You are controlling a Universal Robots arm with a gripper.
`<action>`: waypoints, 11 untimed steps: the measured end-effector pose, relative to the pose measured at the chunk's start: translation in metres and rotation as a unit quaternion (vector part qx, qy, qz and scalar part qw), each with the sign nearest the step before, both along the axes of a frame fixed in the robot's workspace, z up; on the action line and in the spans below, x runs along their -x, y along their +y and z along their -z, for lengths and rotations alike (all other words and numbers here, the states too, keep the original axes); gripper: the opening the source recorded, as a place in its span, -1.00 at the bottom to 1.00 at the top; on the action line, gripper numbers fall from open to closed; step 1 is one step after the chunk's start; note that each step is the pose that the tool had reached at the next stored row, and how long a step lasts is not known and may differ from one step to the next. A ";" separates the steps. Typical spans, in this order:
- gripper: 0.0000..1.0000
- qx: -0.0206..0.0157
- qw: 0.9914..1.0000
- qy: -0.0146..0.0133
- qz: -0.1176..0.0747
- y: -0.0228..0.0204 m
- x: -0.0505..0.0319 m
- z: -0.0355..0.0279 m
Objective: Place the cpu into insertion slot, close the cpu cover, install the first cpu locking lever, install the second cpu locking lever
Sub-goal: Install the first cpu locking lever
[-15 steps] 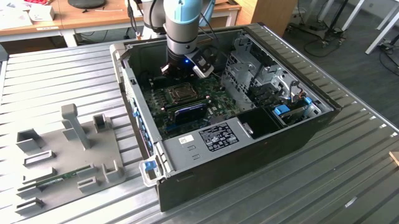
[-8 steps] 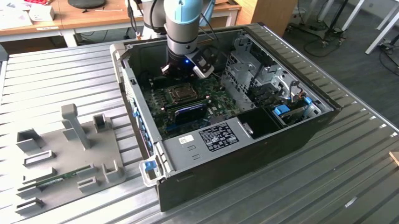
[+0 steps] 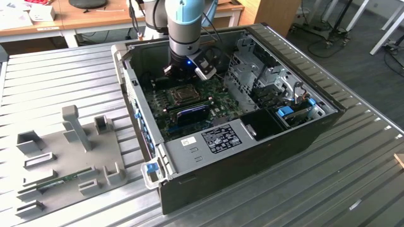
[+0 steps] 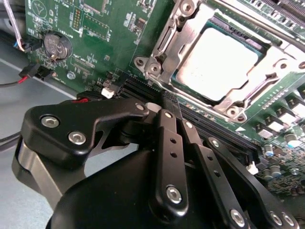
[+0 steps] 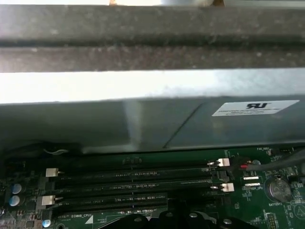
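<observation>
The cpu (image 4: 217,62) is seen seated in the insertion slot (image 4: 151,67), with the cpu cover (image 4: 279,59) laid over its edges. The claw (image 4: 167,101) is held just beside that slot, above the memory slots (image 4: 228,138). It's probably clenched on nothing, though the tips are partly hidden.

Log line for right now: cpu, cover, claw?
cpu: seated in insertion slot | cpu cover: down over cpu | claw: shut, empty, by memory slots
</observation>
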State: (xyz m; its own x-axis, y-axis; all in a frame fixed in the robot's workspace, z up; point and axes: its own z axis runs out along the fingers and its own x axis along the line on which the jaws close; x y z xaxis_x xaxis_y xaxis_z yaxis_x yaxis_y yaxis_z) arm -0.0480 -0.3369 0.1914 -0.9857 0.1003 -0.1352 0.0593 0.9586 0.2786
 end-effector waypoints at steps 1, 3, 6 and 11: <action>-0.79 0.000 1.000 0.000 0.001 0.0000 0.0000 0.0000; -0.79 0.000 1.000 0.000 0.002 0.0000 0.0000 0.0000; -0.79 0.000 1.000 0.000 0.002 0.0000 0.0000 0.0000; -0.79 0.000 1.000 0.000 0.004 0.0000 0.0001 0.0000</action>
